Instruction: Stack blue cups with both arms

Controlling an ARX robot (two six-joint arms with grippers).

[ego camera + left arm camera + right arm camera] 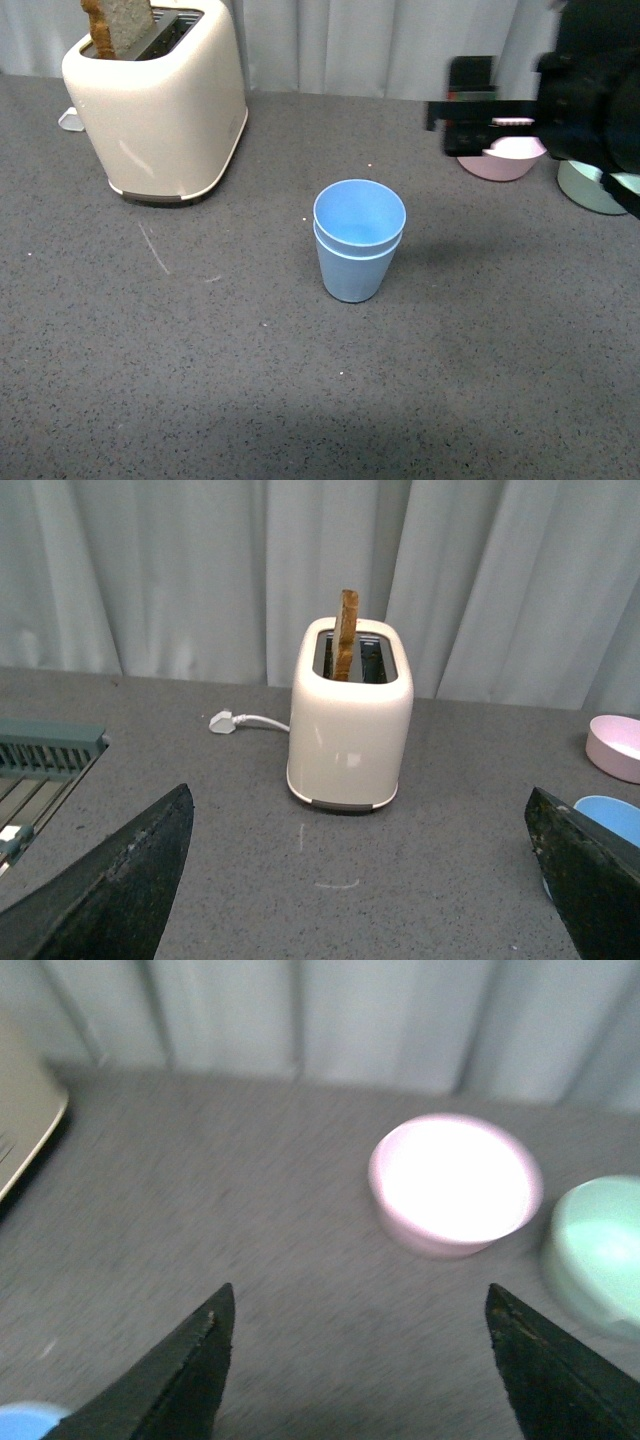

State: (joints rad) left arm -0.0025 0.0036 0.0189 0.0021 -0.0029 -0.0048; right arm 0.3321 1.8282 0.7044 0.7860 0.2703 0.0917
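Two light blue cups point(358, 240) stand nested one inside the other, upright, in the middle of the grey table. My right gripper point(462, 110) hovers up and to the right of them, in front of the pink bowl, open and holding nothing. In the right wrist view its fingers point(180, 1380) are spread wide over bare table, and a blue cup rim point(25, 1422) peeks in at the corner. My left gripper point(355, 880) is open and empty, facing the toaster. A blue cup rim point(612, 818) shows just behind one finger point(585, 880). The left arm is out of the front view.
A cream toaster point(160, 100) with a slice of bread in it stands at the back left, its white plug point(222, 721) lying beside it. A pink bowl point(503, 158) and a green bowl point(592, 188) sit at the back right. A grey-green rack point(40, 760) shows in the left wrist view.
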